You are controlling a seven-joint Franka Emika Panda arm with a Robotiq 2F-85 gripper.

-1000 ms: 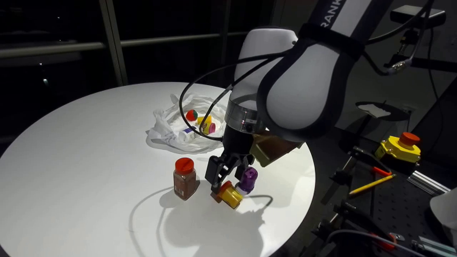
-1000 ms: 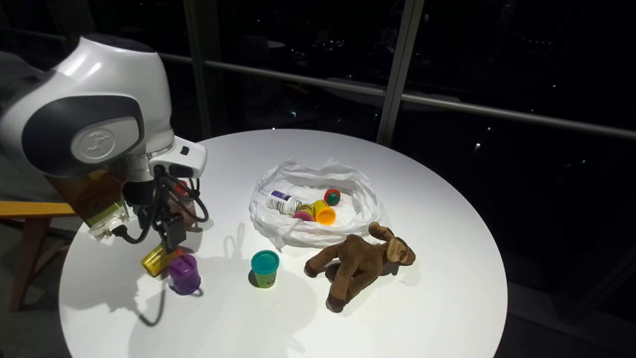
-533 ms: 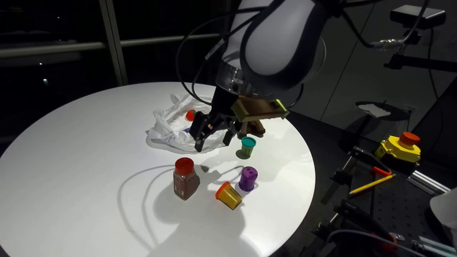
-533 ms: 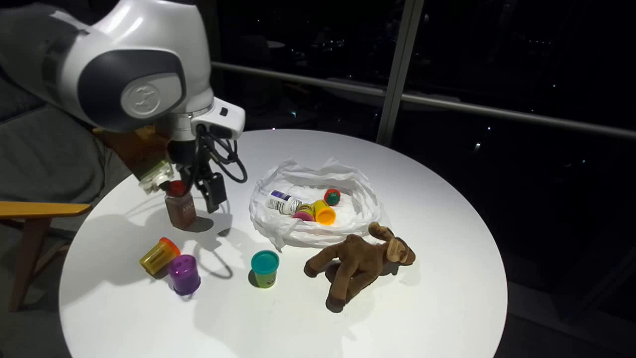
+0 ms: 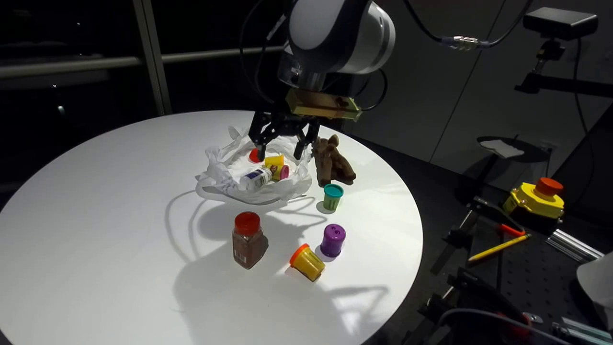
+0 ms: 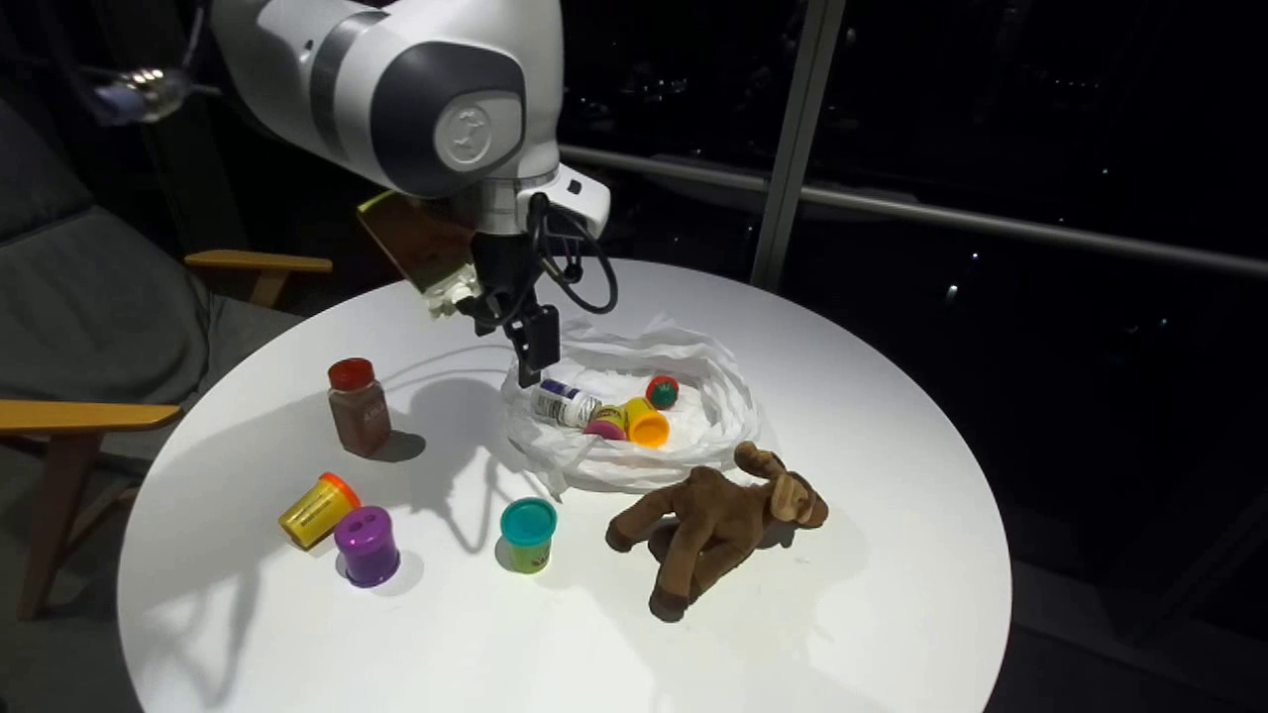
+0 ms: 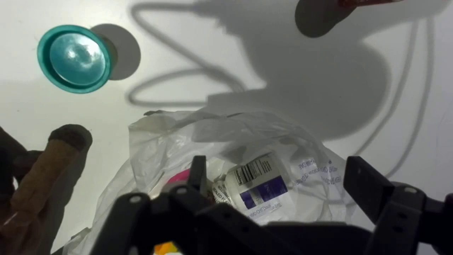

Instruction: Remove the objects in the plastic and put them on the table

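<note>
One round white table takes up much of both exterior views. Above it reaches the white-and-grey arm, wrist turned down. A thin, crumpled white plastic bag lies spread open on the tabletop. Just beside it, the brown stuffed animal lies sprawled on the table.

The black gripper hangs over the bag with its fingers spread well apart, free air between the tips. In the wrist view one fingertip shows against the inside of the bag and the other against its rim; whether either brushes the plastic, I cannot tell.

The red-capped brown bottle stands upright on the table, apart from the bag. A white bottle with a purple label lies inside the bag; seen from the wrist, it shows in the gap between the fingers, below them and ungripped.

On the table, a yellow-orange cup is tipped on its side just beside an upright purple cup, and a teal-lidded tub stands between the purple cup and the stuffed animal. In the bag, a pink-lidded tub and an orange-lidded tub lie just beside each other, with a small red-and-green ball near them.
</note>
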